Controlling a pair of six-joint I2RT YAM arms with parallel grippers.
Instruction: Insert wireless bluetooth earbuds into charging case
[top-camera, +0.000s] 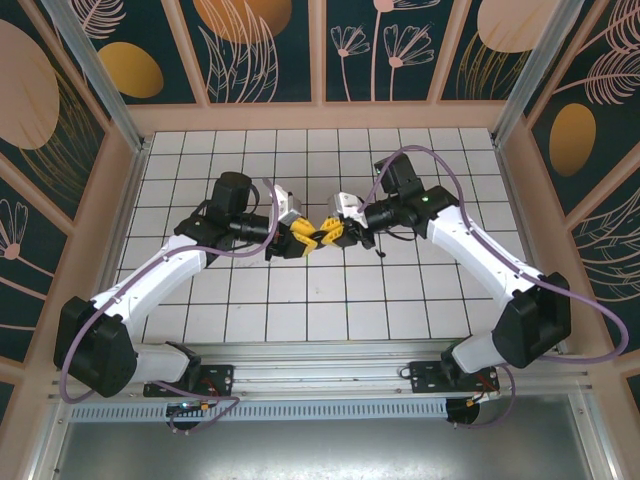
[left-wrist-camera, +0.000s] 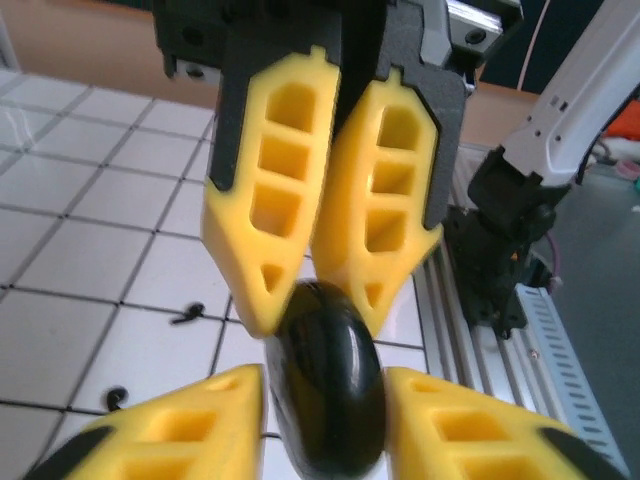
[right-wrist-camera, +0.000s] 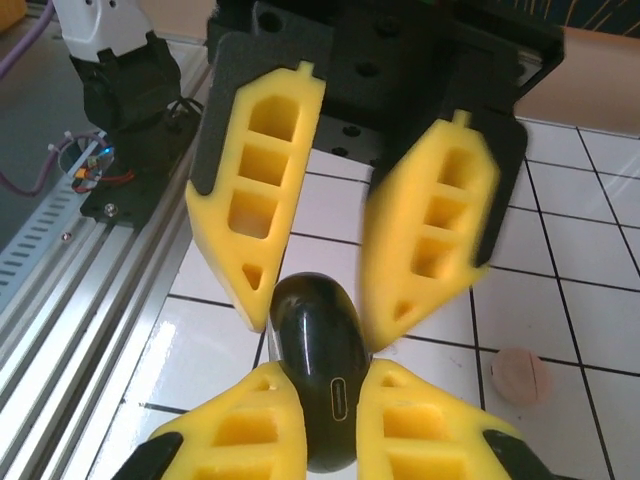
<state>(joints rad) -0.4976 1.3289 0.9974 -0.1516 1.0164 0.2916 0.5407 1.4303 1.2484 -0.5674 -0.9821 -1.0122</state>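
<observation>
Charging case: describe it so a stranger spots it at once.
Over the tiled table, look where both arms' yellow fingers meet. The charging case sits between them: a glossy black oval with a port slot, unlike the pale pink disc.

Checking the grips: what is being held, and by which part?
The right gripper clamps the glossy black oval charging case at its port end; the left gripper flanks the other end, its grip unclear.
</observation>
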